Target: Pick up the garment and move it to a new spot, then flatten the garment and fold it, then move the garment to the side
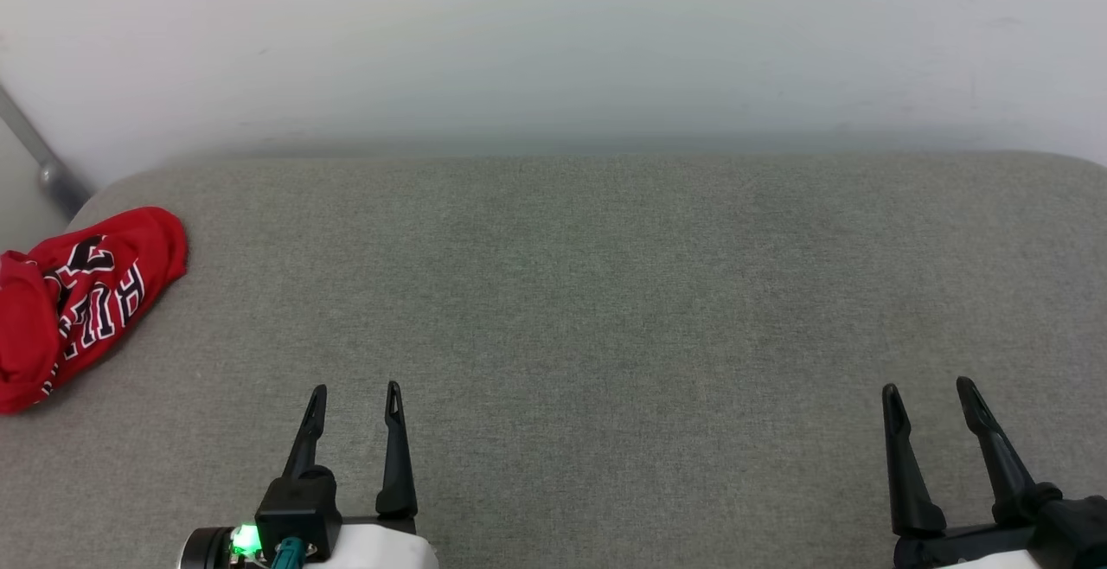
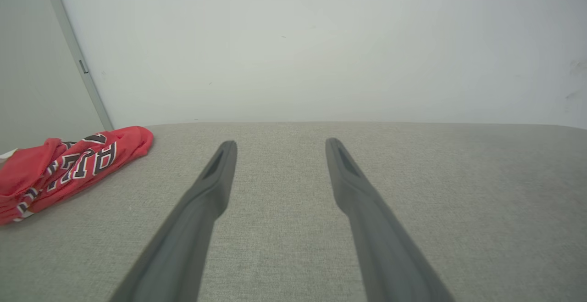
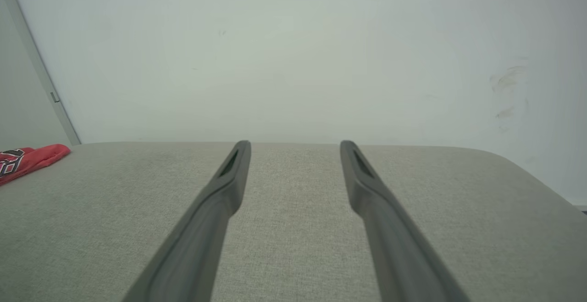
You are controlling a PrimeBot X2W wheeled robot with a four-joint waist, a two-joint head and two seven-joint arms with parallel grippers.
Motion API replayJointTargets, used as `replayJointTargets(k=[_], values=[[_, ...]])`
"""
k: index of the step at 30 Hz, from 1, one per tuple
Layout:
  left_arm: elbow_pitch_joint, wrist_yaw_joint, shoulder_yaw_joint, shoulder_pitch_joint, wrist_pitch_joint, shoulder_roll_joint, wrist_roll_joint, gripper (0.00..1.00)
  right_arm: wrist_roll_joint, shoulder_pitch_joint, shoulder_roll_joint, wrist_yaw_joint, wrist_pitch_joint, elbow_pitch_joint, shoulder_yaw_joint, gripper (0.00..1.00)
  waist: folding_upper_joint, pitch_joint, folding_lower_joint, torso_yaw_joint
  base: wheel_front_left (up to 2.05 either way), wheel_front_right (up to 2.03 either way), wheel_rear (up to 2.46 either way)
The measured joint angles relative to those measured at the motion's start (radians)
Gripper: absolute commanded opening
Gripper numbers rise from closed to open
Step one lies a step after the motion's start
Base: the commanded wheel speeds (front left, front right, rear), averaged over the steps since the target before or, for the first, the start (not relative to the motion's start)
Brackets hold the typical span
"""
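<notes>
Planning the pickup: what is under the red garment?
The garment lies bunched on the grey fabric surface, near its left edge. Anything beneath its folds is hidden.

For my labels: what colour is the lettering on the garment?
Black with white outlines, on the red garment; the left wrist view shows it best.

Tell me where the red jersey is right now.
The red jersey lies bunched up at the far left edge of the grey fabric surface in the head view, up and left of the open left gripper.
</notes>
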Motion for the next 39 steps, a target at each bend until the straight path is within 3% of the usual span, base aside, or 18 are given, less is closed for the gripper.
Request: replayJointTargets(k=[7,14,39], values=[[0.001,-0.006,0.007,0.006,-0.01,-0.01,0.047,1.0,-0.012,0.007,0.0,0.0,-0.015,-0.005,0.004,1.0,0.0,0.0,0.0,0.003,0.0,0.0,0.0],[0.006,-0.015,0.019,0.013,-0.012,-0.015,0.047,1.0,0.043,0.014,0.0,0.0,-0.016,0.009,0.005,1.0,0.0,0.0,-0.0001,0.004,0.0,0.0,0.0],[0.024,-0.025,0.025,0.015,-0.013,-0.018,0.038,1.0,0.054,0.018,0.0,0.0,-0.016,0.022,0.01,1.0,0.0,0.001,0.0,0.024,0.0,0.0,0.0]])
